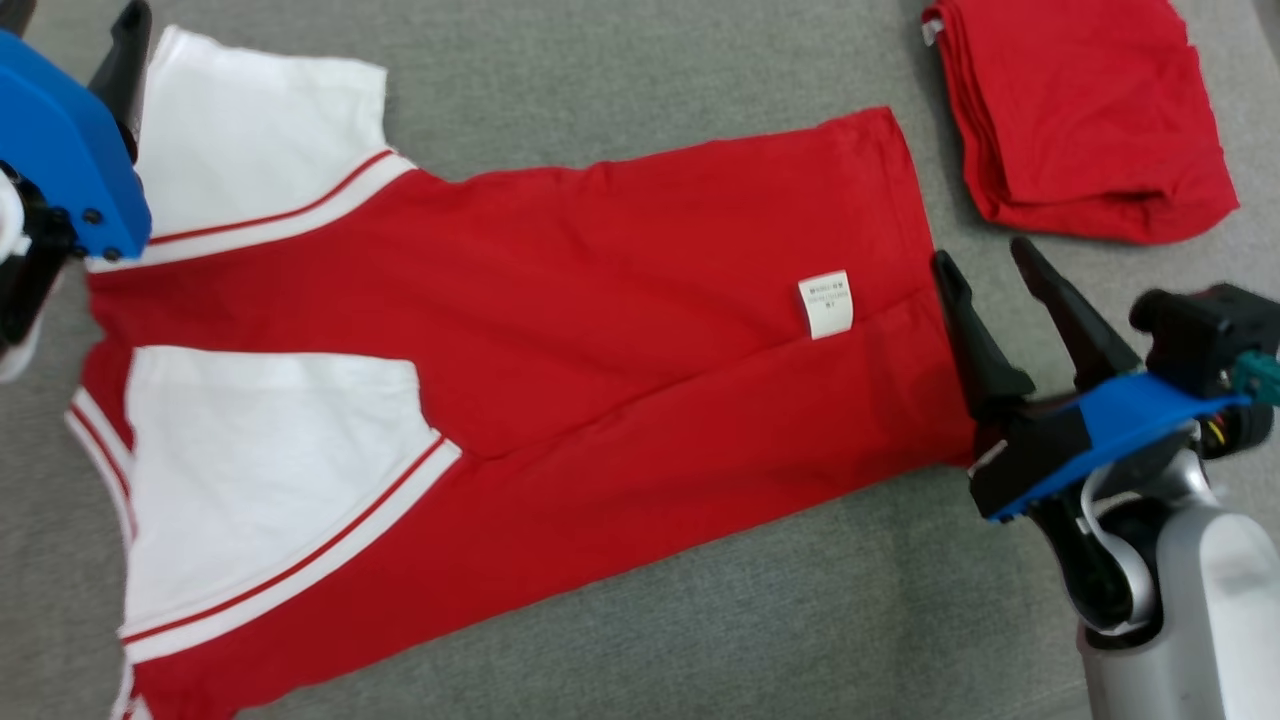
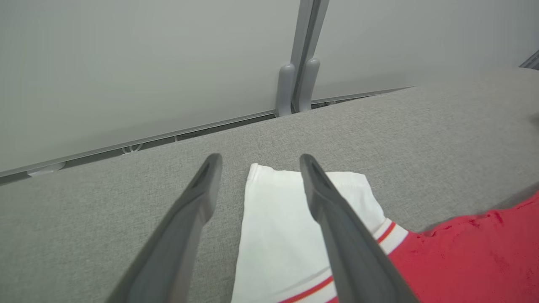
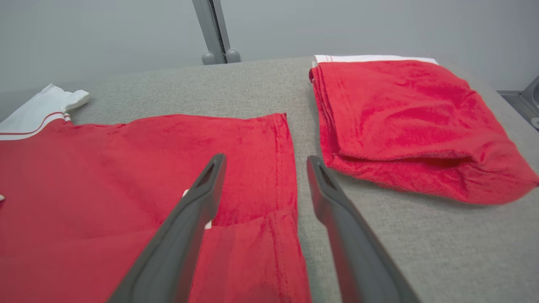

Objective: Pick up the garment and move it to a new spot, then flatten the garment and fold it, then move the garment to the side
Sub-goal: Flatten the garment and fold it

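Note:
The garment [image 1: 560, 330], a red shirt with white sleeves and a white label, lies flat on the grey table, one long side folded over its middle. Its hem end [image 3: 278, 168] points right, its sleeves [image 2: 290, 227] left. My right gripper [image 1: 985, 268] stands open just off the hem edge, holding nothing; in the right wrist view its fingers [image 3: 198, 210] straddle that hem. My left gripper [image 2: 257, 162] is open above the far white sleeve, empty. In the head view its blue housing [image 1: 60, 150] sits at the upper left corner.
A second red garment [image 1: 1085, 110], folded into a square, lies at the table's back right, close to my right gripper. The grey table [image 1: 620, 90] ends at a pale wall panel with a post [image 2: 301, 54] beyond the sleeve.

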